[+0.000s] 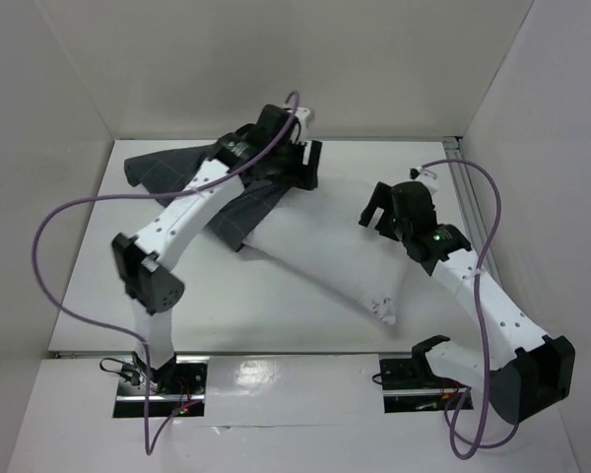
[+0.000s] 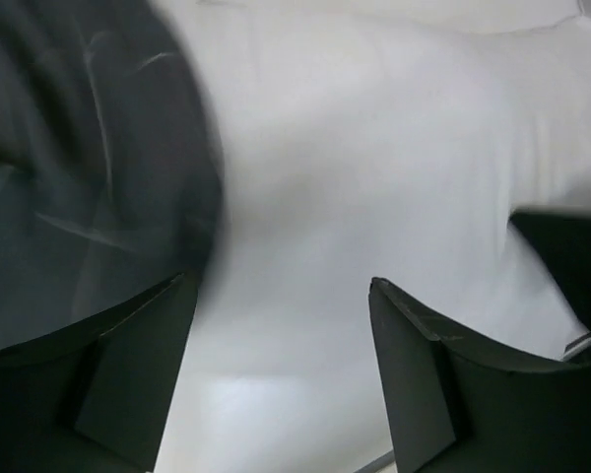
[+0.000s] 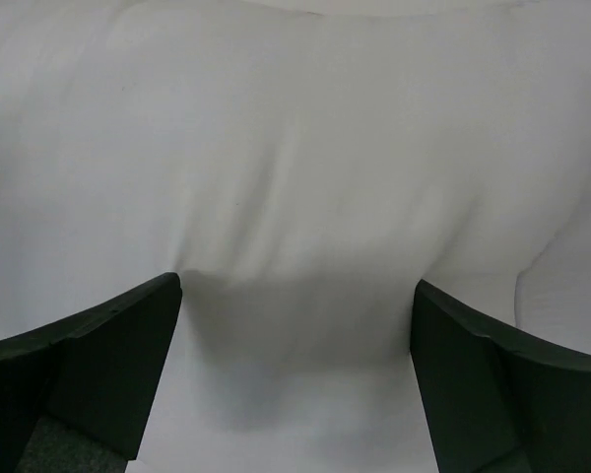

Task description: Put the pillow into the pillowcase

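The pillow (image 1: 325, 256) is lying diagonally mid-frame on the desk (image 1: 89, 296), its upper-left end being overlapped by the pillowcase (image 1: 167, 168). Left fingers (image 2: 138, 365) and right fingers (image 3: 492, 374) are being held wide, empty. With nothing gripped, the pillowcase risks being pushed along instead of filled.

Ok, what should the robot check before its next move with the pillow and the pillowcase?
1. The left gripper is open and empty: ok.
2. The right gripper is open over the pillow: ok.
3. The pillow is inside the pillowcase: not ok, most of it lies bare.
4. The pillowcase mouth is open: cannot tell, the left arm covers it.
5. The pillow lies fully on the table: ok.
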### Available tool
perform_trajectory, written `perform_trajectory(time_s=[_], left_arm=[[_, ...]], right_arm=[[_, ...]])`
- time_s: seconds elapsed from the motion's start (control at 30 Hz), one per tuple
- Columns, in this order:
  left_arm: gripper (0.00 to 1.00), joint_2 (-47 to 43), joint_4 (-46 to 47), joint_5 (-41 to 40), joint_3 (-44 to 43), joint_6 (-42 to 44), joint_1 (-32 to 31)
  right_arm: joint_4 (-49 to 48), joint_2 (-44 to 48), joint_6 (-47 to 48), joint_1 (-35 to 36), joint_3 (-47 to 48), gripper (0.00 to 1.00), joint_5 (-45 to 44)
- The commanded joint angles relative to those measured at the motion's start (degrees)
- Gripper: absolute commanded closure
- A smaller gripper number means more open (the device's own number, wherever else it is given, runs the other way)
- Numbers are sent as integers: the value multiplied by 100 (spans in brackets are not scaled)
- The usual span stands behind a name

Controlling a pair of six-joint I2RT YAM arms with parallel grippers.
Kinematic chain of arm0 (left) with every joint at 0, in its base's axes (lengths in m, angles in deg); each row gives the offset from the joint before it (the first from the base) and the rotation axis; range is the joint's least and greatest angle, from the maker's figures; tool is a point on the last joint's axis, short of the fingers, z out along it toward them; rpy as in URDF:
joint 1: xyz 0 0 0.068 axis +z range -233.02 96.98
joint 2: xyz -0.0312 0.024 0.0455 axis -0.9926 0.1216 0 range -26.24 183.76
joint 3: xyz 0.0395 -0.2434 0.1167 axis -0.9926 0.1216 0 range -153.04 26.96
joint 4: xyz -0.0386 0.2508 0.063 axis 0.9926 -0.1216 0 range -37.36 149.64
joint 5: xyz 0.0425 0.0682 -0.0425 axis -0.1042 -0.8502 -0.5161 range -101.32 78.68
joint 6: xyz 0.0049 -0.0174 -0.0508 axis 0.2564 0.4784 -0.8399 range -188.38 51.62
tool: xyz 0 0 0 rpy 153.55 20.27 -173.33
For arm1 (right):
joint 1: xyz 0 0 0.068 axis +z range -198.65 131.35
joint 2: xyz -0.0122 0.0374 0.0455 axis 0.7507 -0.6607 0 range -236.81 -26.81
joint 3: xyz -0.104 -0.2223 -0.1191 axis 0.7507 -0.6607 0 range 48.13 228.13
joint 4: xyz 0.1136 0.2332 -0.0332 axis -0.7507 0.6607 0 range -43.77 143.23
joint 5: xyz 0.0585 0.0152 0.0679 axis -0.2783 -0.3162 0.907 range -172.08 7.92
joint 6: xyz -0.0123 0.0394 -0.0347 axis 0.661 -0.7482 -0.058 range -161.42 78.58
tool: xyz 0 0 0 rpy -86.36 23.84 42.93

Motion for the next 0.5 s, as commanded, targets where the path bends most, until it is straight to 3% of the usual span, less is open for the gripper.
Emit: perform_trajectory(time_s=[0.0,0.03,0.13,0.23,0.47], left_arm=[[17,-1738,13,-1241,848,58,-45],[20,-2063,275,-1740,1252,57,-45],[11,-3154,655,-2095,2886,-30,157],[13,-3726,963,-2238,4381,-618,210],[13,-5010,1903,-2142,7002,-1568,210]], right_arm=[[-81,-180,476,-145,866,0,-28],[94,-181,529,-145,991,0,-133],[270,-32,740,-198,1448,0,-389],[271,30,1038,-198,1808,0,-460],[454,-478,1707,152,2432,0,549]])
